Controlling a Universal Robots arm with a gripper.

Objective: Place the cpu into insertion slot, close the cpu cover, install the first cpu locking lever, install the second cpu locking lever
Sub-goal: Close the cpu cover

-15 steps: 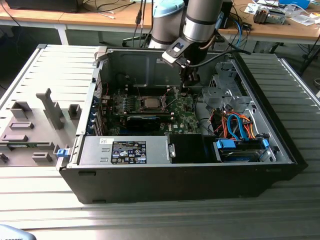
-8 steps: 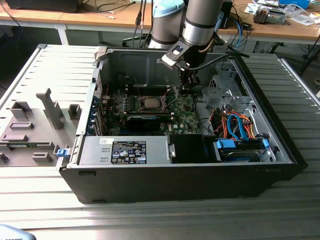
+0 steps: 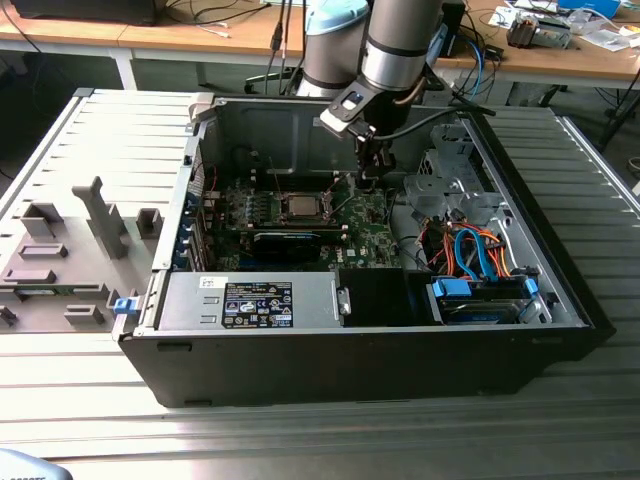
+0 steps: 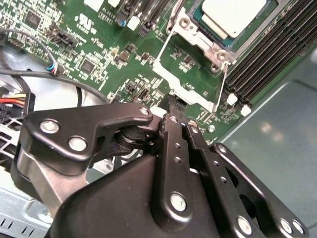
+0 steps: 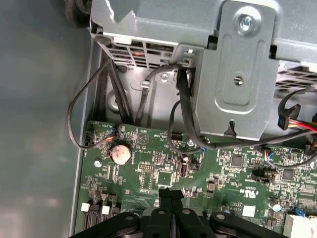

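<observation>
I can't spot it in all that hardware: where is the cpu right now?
The cpu sits in the middle of the green motherboard, just to the exterior view's left of the gripper.

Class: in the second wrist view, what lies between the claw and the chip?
The silvery cover frame, with green board showing through its window, lies between the claw and the chip, in the second wrist view.
</observation>
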